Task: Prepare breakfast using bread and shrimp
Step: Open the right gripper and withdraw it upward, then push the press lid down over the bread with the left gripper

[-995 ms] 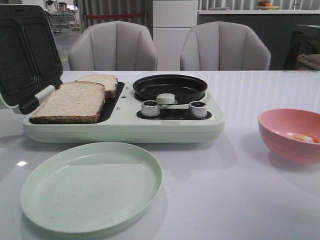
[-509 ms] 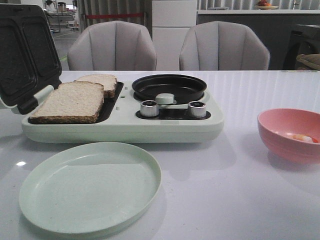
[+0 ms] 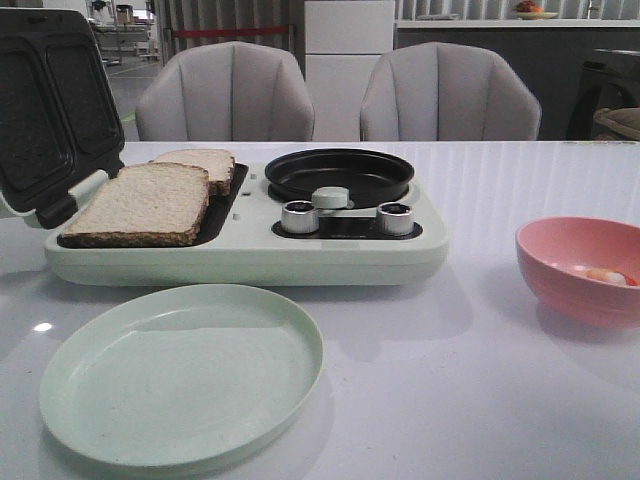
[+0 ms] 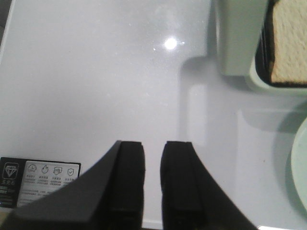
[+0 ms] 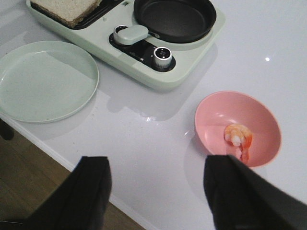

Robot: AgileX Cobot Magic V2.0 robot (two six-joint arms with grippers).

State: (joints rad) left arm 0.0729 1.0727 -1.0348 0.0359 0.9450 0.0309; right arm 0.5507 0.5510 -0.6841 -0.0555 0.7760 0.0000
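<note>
**White table, breakfast all set out and waiting**

White table [image 3: 480, 400] fills the front view, with two grey chairs [image 3: 225, 92] behind it in the upper part of the frame. A pale green cooker [image 3: 250, 255] sits in the middle left. Its dark lid [image 3: 50, 105] stands open at the upper left, so the bread [image 3: 140, 205] can lie flat on the hot plate — two slices, one partly behind the other. Next to them, in the cooker's right half, is a black pan [image 3: 340, 175] with nothing in it, likely for the shrimp.

The shrimp [image 5: 238, 138] waits in a pink bowl [image 5: 259, 115] at the right side, well apart from the cooker. A green plate [image 3: 180, 375] sits in front at the lower left, probably for the finished food.

The right gripper [image 5: 156, 191] hangs above the table edge with its fingers spread wide — near the bowl, holding nothing. The left gripper [image 4: 152, 177] hovers over bare table beside the cooker, its fingers close together with a thin gap, gripping nothing.
</note>
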